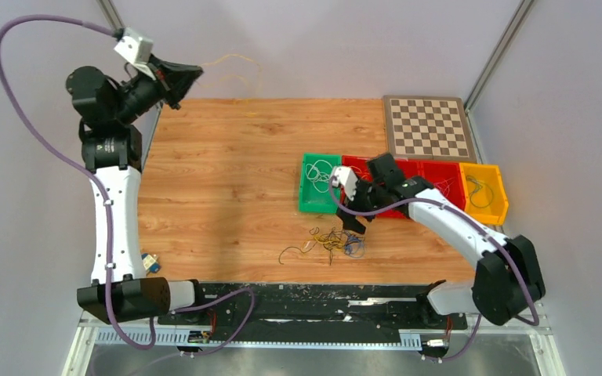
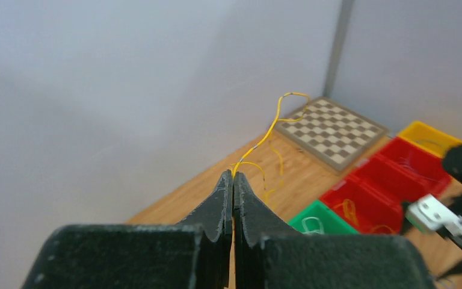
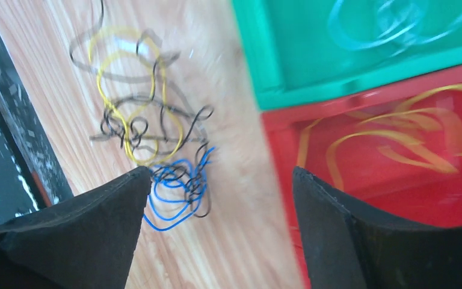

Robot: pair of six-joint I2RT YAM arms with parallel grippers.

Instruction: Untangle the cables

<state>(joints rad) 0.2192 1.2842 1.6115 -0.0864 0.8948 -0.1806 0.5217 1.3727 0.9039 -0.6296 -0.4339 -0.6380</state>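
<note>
A snarl of thin cables (image 1: 331,241), yellow, dark and blue, lies on the wooden table near its front edge; it also shows in the right wrist view (image 3: 150,150). My left gripper (image 1: 196,73) is raised high at the far left and is shut on a yellow cable (image 1: 231,66), which trails from its tips in the left wrist view (image 2: 271,129). My right gripper (image 1: 358,225) is open and empty, just above and right of the snarl, near the green bin (image 1: 306,202).
A row of bins stands at the right: green with a white cable, red bins (image 1: 439,174) with yellow cables, and a yellow bin (image 1: 487,196). A chessboard (image 1: 428,127) lies at the back right. A small blue object (image 1: 150,263) lies front left.
</note>
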